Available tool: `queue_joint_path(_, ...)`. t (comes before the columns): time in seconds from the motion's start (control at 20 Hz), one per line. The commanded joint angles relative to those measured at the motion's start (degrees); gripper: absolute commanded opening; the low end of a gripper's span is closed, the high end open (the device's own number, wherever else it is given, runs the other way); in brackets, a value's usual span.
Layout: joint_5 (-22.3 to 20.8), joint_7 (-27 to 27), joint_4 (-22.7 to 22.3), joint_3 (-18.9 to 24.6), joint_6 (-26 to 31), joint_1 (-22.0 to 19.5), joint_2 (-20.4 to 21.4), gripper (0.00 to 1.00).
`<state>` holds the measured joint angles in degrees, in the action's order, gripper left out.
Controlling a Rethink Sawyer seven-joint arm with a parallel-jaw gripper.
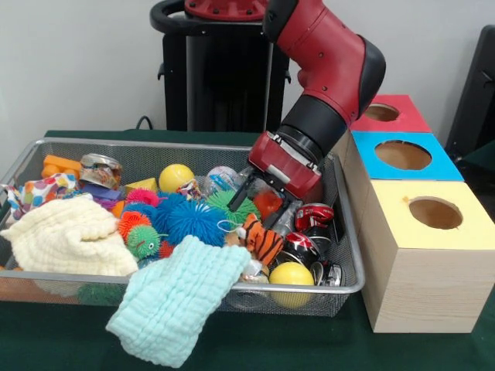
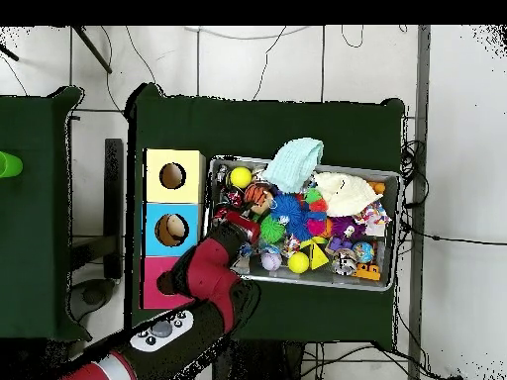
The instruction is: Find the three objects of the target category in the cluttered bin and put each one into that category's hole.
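The gripper (image 1: 257, 202) hangs low in the right half of the wire mesh bin (image 1: 349, 255), its two thin black fingers (image 1: 238, 194) spread apart with nothing between them, tips just above a striped orange tiger toy (image 1: 261, 239). Which category is wanted cannot be told from here; the candidates all lie in the bin. Right beside the fingers sit shiny red and black cans (image 1: 312, 217), smooth metal, packed against the right wall. In front of them is a smooth yellow ball (image 1: 291, 276), close to the near rim. A second yellow ball (image 1: 175, 177) rests near the far wall.

To the left of the gripper come the soft, spiky things: a fuzzy blue ball (image 1: 191, 219), a green one (image 1: 144, 241) and an orange one (image 1: 132, 221), crowded together mid-bin. A pale teal waffle cloth (image 1: 178, 297) drapes over the near rim and hangs down outside. A cream waffle cloth (image 1: 66, 238) covers the left end, bunched and thick.

Outside the bin on the right stand three wooden boxes, each with a round hole on top: yellow (image 1: 433, 212) nearest, blue (image 1: 403, 154) behind it, red (image 1: 384, 113) farthest. The yellow box stands just beside the bin's right wall. From overhead the red arm (image 2: 203, 279) crosses from the boxes' side into the bin, and the green table (image 2: 267, 124) shows bare cloth all around.
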<state>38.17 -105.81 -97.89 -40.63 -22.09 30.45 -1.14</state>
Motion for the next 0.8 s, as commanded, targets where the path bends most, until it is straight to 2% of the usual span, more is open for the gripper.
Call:
queue_joint_path(0.05,-6.8,-8.6,7.3,8.0,-4.5,-5.0,-0.3,1.00)
queue_joint_path(0.55,-8.6,-9.5,7.9,8.2,-6.8,-5.7,-1.0,1.00)
queue_joint_path(0.8,-4.3,-6.5,9.1,5.7,-4.5,-3.5,-3.5,1.00)
